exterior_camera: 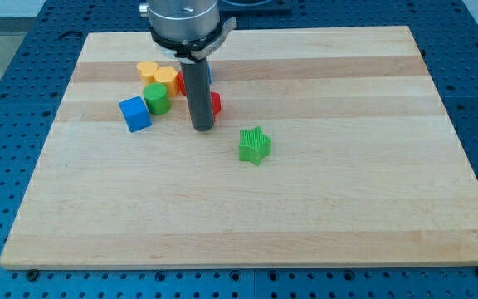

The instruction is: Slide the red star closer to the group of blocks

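Note:
My tip (202, 128) rests on the wooden board (247, 208), just left of and touching or nearly touching a red block (216, 103), mostly hidden behind the rod; its shape cannot be made out. To the left is a group: a blue cube (135, 114), a green cylinder (157, 98), a yellow heart-like block (148, 70) and an orange-yellow block (169, 78). A sliver of blue (209, 73) and of red (182, 83) show behind the rod. A green star (255, 144) lies alone to the lower right of the tip.
The board sits on a blue perforated table (23, 50). The arm's grey flange (183, 21) hangs over the board's top edge.

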Robot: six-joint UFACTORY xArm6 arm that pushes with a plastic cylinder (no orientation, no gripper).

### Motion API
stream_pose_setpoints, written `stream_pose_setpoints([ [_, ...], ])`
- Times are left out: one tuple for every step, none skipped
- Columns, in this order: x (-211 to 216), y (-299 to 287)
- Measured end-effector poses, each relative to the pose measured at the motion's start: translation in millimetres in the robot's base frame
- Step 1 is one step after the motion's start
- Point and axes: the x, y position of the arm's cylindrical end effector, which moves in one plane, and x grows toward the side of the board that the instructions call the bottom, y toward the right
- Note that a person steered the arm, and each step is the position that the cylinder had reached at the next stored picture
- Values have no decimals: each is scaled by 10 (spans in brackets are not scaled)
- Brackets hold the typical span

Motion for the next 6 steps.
stream_pose_setpoints([
  [-204, -11],
  [-272, -22],
  [-211, -23],
  [-253, 319],
  [-367, 683],
  [-517, 747],
])
